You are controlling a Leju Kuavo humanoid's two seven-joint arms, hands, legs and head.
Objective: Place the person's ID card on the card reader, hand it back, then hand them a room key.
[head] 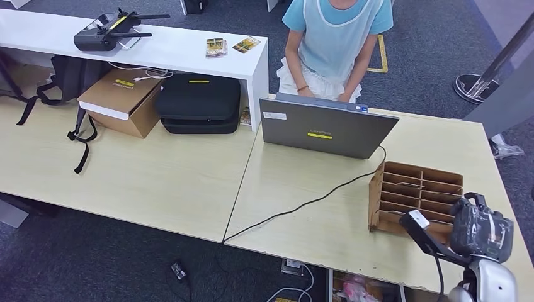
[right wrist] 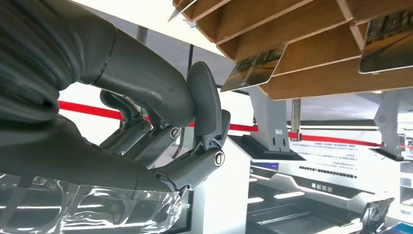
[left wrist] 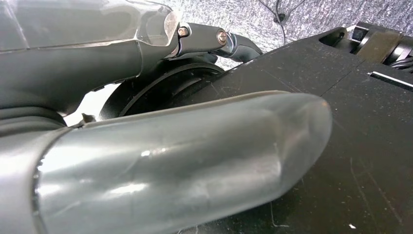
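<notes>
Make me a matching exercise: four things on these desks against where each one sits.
Things:
1. laptop
2. wooden card rack
3. black case
4. drone controller

Places:
A. on top of the white shelf
B. under the white shelf
C. near the right hand
D. in front of the person

Pairs: 1-D, 2-C, 3-B, 4-A
</notes>
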